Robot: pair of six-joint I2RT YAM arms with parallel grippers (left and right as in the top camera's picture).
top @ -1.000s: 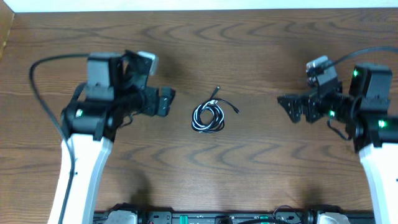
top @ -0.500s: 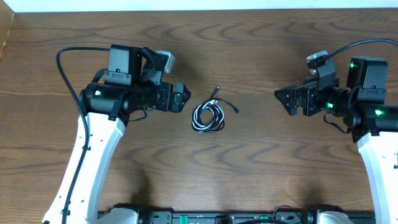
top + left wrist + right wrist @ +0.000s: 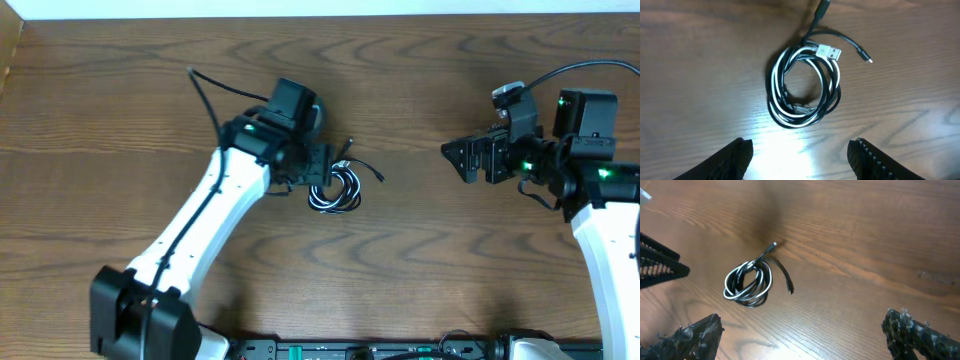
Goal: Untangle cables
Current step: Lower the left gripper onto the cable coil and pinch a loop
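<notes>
The cables (image 3: 337,189), black and white coiled together, lie in the middle of the worktop (image 3: 420,260). The left claw (image 3: 318,172) is at their left edge, jaws apart, holding nothing. The right claw (image 3: 458,160), far right, is wide open and empty.

Overhead: the black two-finger left gripper (image 3: 321,170) covers part of the left edge of the thin black and white cables wound in one coil (image 3: 341,191); contact cannot be determined. Left wrist: one black plug (image 3: 822,6) runs off the top edge (connector type unreadable).
</notes>
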